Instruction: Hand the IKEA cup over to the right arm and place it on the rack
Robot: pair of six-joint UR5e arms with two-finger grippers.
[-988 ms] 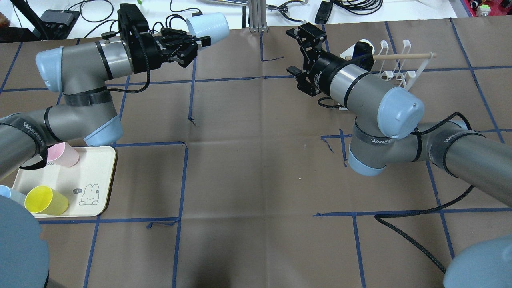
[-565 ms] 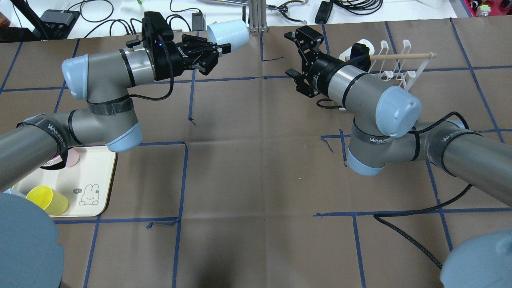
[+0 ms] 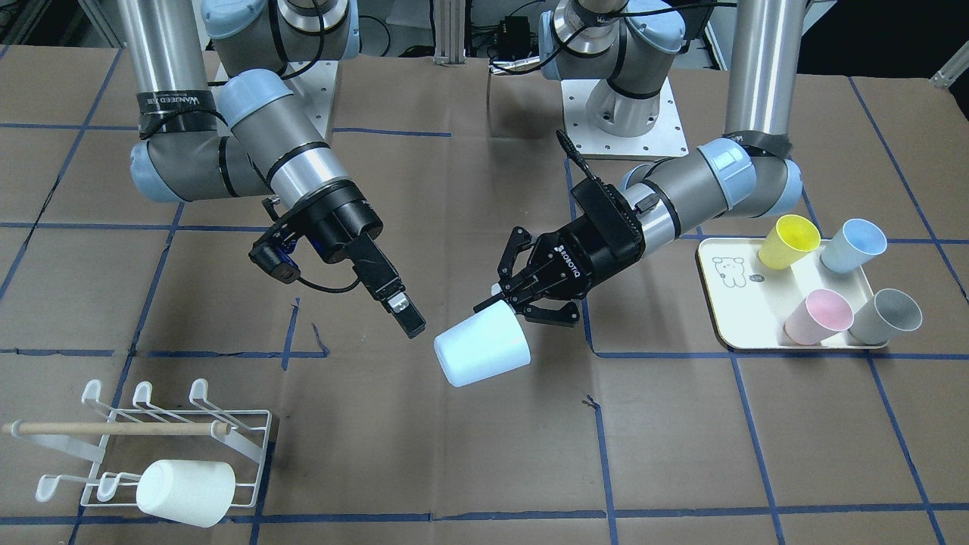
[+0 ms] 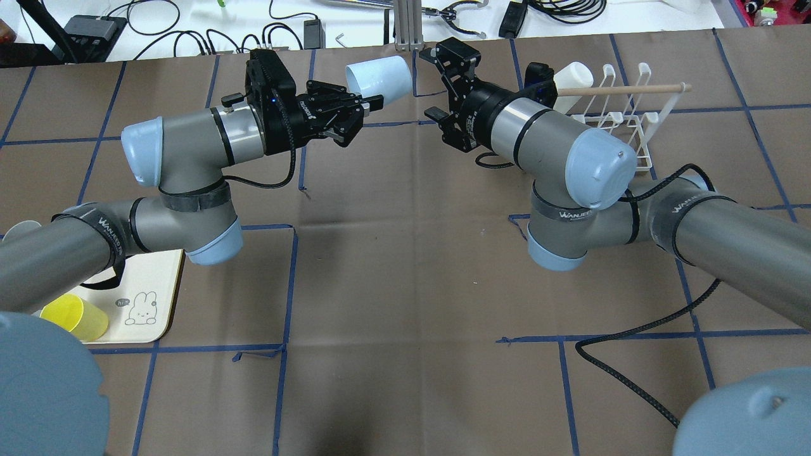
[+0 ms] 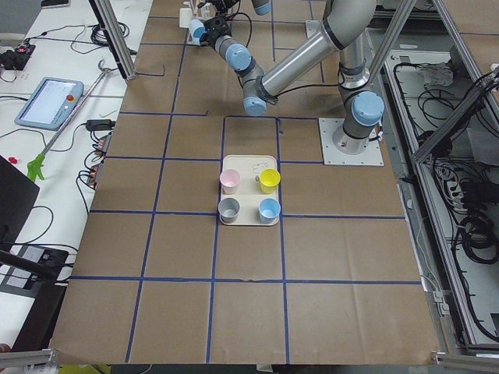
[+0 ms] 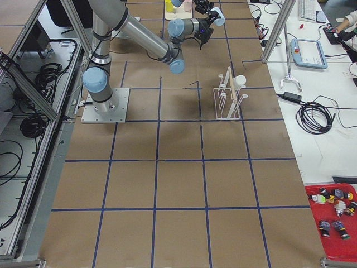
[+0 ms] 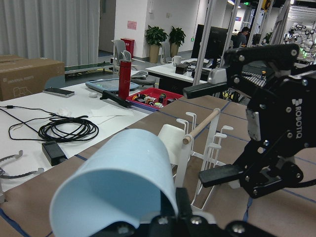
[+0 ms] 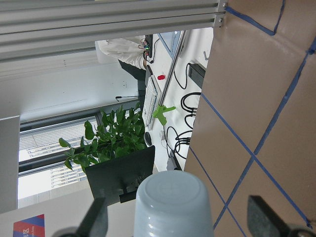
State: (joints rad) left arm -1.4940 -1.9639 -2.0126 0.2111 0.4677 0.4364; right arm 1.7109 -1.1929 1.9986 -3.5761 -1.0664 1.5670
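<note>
My left gripper (image 4: 365, 107) is shut on the rim of a pale blue cup (image 4: 379, 78), holding it on its side in the air above the table's far middle; it also shows in the front view (image 3: 483, 350). My right gripper (image 4: 438, 82) is open just right of the cup's closed base, not touching it. In the right wrist view the cup's base (image 8: 173, 207) sits between the spread fingers (image 8: 96, 217). The white wire rack (image 4: 624, 114) with its wooden rod stands at the far right and holds one white cup (image 3: 185, 492).
A cream tray (image 3: 727, 303) at the left arm's side holds a yellow cup (image 3: 789, 241), a blue cup (image 3: 854, 245), a pink cup (image 3: 817, 316) and a grey cup (image 3: 884, 316). Cables and tools lie beyond the table's far edge.
My left arm has carried the blue cup to the right towards the table's middle. My right arm has swung left, away from the rack, bringing its open gripper up to the cup's base.
</note>
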